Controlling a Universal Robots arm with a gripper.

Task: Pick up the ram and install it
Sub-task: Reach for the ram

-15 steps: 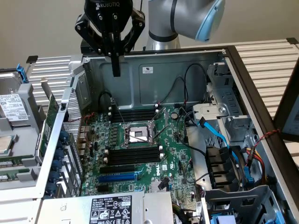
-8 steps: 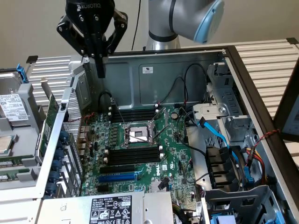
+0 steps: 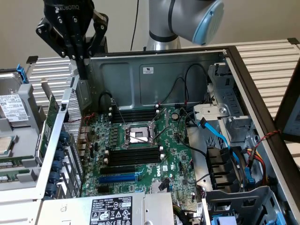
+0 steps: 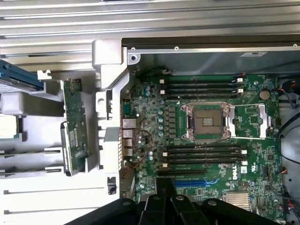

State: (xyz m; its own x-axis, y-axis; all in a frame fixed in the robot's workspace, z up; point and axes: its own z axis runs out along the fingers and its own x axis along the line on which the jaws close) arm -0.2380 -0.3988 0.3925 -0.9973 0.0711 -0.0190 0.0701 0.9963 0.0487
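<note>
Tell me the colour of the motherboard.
Motherboard: green, clearest in the exterior view.

- A plain beige painted wall point(image 3: 262, 18) runs across the top of the exterior view, from the upper left corner to the upper right.
- A thin black cable point(image 3: 137, 23) hangs straight down against that wall, just left of the top centre.
- A silver ribbed metal tabletop point(image 3: 269, 58) of long parallel slats shows at upper right and again at upper left of the frame.
- In the wrist view, the tabletop point(image 4: 56, 28) shows the same straight grey slats.
- A black slanted bar point(image 3: 289, 101) stands at the right edge of the frame; what it belongs to cannot be told.
- The light is soft and even, with a pale sheen on the slats and faint shadows.
</note>
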